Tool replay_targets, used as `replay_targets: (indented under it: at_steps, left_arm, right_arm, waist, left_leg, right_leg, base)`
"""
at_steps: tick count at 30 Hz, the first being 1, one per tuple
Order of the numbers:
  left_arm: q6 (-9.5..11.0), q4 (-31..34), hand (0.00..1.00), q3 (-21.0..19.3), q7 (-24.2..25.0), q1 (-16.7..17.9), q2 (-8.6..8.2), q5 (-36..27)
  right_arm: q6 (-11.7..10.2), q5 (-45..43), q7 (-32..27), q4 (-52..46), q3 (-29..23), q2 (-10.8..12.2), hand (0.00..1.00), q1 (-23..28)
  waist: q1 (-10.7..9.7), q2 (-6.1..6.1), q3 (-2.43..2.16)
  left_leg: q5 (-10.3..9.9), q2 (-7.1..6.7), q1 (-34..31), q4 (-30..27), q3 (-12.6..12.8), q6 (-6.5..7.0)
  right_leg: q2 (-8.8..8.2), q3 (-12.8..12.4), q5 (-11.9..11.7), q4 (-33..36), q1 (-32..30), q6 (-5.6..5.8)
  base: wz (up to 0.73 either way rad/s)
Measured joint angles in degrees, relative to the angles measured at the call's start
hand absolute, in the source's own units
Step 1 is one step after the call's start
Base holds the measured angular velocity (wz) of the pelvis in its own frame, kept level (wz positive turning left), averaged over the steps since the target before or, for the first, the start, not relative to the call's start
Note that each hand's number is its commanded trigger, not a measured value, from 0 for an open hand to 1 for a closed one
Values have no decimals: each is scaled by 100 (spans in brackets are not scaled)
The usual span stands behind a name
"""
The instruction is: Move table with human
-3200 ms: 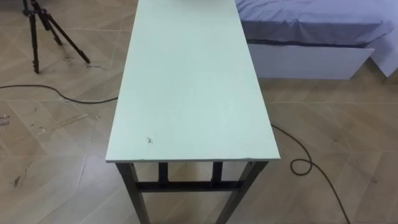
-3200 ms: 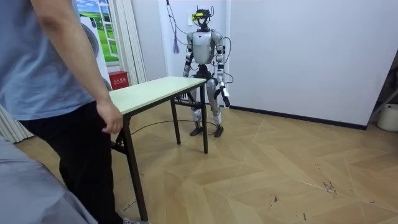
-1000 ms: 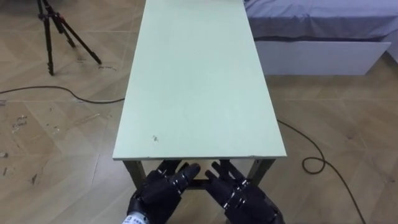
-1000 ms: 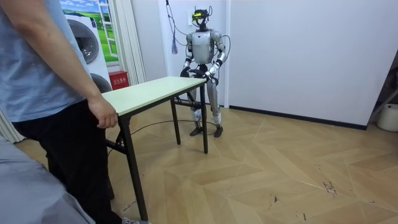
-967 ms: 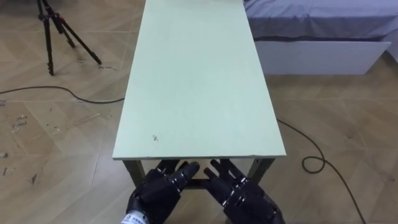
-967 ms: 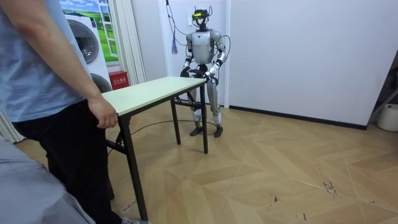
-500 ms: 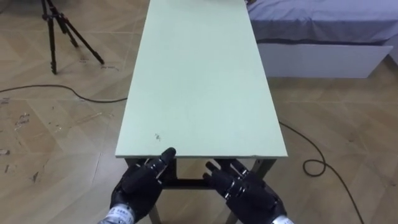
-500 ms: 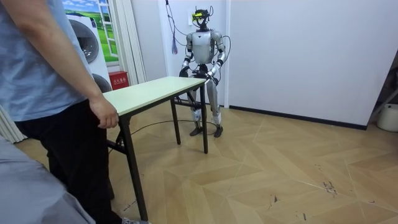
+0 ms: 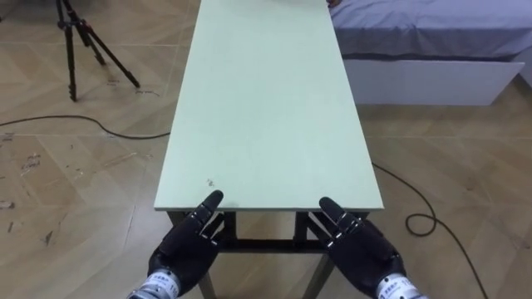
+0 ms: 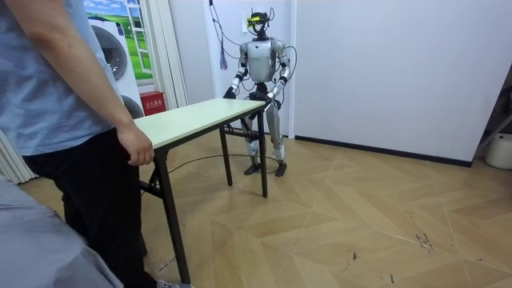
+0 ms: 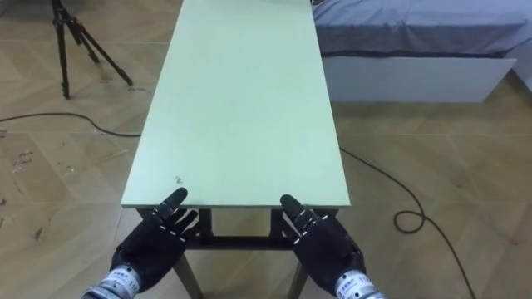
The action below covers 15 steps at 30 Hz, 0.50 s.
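— What does the robot (image 10: 258, 60) look like?
— Silver-grey body, black joints. The left robot hand (image 9: 187, 249) and right robot hand (image 9: 362, 249) are black, with silver wrists.
— And the person (image 10: 64, 120)?
— Blue-grey short-sleeved shirt, black trousers.

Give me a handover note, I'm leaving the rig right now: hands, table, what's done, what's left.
Left hand: open, fingers straight, at the left corner of the table's near short edge.
Right hand: open, fingers straight, at the same edge's right corner.
Table: standing, not yet lifted; a person's hand is on the far end.
Done: robot stands at its end, hands placed.
Left: grip the edge, lift with the person, carry.
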State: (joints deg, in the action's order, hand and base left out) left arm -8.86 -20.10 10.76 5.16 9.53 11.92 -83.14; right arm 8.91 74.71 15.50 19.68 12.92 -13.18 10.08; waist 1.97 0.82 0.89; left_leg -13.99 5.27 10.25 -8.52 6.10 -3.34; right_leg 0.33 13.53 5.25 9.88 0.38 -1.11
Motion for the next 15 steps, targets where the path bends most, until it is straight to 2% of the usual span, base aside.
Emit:
replay_targets:
  at_steps: [12,15]
  left_arm:
    - [-120,-38,0,-72,-1,0,0,-9]
    - [-228,-50,0,-163,-7,-2,-14,-160]
  right_arm:
    - [10,6,-61,-13,-5,5,0,-5]
    - [81,9,-134,-38,-10,5,0,-33]
  waist:
    - [1,-1,-1]
    - [-5,1,-2]
  left_leg:
    - [0,-2,1,0,1,0]
    - [0,-2,3,-7,-7,0]
  right_leg:
    - [3,-16,0,3,-10,0]
    - [7,-27,0,3,-10,-1]
  base:
    - [0]
    - [0]
